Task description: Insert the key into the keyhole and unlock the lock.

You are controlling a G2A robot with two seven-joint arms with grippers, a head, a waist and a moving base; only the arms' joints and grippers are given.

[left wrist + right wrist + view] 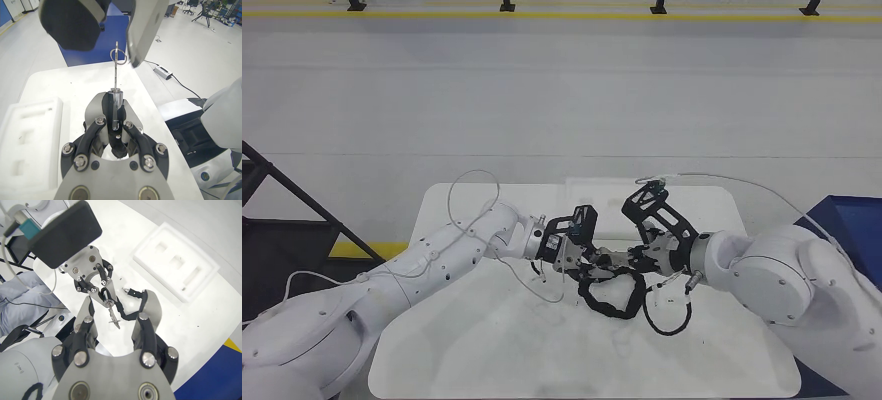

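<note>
The key (115,75) is seated in the keyhole, its blade sunk into the end of the lock (115,108) and its ring (118,56) standing free. The left gripper (113,101) is clamped on the lock's shiny barrel, over the table (189,317). The right gripper (118,298) is spread wide on either side of the key's head, touching nothing. Insertion looks done and so does the turn, I judge (the black cable (128,315) ends in a metal tip (126,291) lying loose, apart from the barrel). A foam tray (175,262) sits well apart.
</note>
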